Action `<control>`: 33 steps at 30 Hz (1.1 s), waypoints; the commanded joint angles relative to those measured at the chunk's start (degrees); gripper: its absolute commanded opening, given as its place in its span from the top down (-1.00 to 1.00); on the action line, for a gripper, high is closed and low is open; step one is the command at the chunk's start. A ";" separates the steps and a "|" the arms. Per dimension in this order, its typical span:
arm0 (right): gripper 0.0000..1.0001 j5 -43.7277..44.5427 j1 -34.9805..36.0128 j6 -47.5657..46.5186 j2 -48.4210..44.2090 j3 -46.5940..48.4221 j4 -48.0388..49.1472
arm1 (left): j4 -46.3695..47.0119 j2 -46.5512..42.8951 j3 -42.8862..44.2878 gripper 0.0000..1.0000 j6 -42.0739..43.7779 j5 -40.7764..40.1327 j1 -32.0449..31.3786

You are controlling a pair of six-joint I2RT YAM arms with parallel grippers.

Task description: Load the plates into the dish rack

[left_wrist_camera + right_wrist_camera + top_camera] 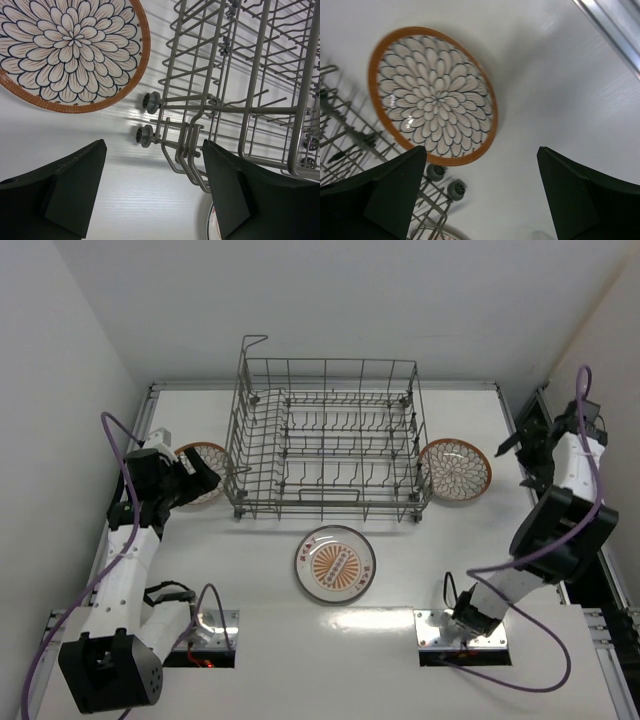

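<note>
The grey wire dish rack (325, 498) stands at the back middle of the table, with no plates in it. A brown-rimmed petal plate (208, 455) lies flat at its left end, and my left gripper (203, 481) hovers open just over that plate's near edge. In the left wrist view the plate (65, 50) is ahead left, the rack (240, 75) is on the right, and nothing sits between the left gripper (154, 146) fingers. A second petal plate (455, 469) (432, 95) lies at the rack's right end. My right gripper (519, 462) (482, 150) hangs wide open beside it. The orange sunburst plate (335, 563) lies in front of the rack.
Small grey wheels (150, 102) (447, 189) stick out at the rack's lower corners near both grippers. A tall handle loop (254, 343) rises at the rack's back left corner. A metal rail (610, 30) runs along the table's right edge. White walls close in on three sides.
</note>
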 commanded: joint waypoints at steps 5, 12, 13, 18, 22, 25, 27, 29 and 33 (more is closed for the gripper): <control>-0.82 -15.27 -4.71 -1.85 7.57 -3.87 3.79 | 1.30 -1.60 0.26 -0.52 0.19 -0.75 -0.39; -0.82 -17.49 -7.17 -2.55 14.51 -3.35 4.58 | 1.30 -1.60 0.26 -0.52 0.72 -0.75 -0.39; -0.82 -17.49 -7.17 -2.55 14.52 -4.22 5.20 | 1.30 -1.60 0.26 -0.52 0.72 -0.75 -0.39; -0.82 -16.00 -7.79 -2.55 18.12 -3.52 4.68 | 1.30 -1.60 0.26 -0.52 0.72 -0.75 -0.39; -0.73 -18.44 -7.79 -2.55 20.93 -3.00 5.73 | 1.30 -1.60 0.26 -0.52 0.72 -0.75 -0.39; -0.49 -23.19 -6.30 -2.55 24.53 -3.52 7.93 | 1.30 -1.60 0.26 -0.52 0.72 -0.75 -0.39; -0.39 -23.21 -5.77 -1.94 25.94 -3.52 8.54 | 1.30 -1.60 0.26 -0.52 0.72 -0.75 -0.39; -0.35 -23.21 -5.77 -1.94 26.47 -2.91 8.54 | 1.30 -1.60 0.26 -0.52 0.72 -0.75 -0.39; -0.15 -24.26 -5.77 -1.94 29.37 0.24 7.85 | 1.30 -1.60 0.26 -0.52 0.72 -0.23 -0.39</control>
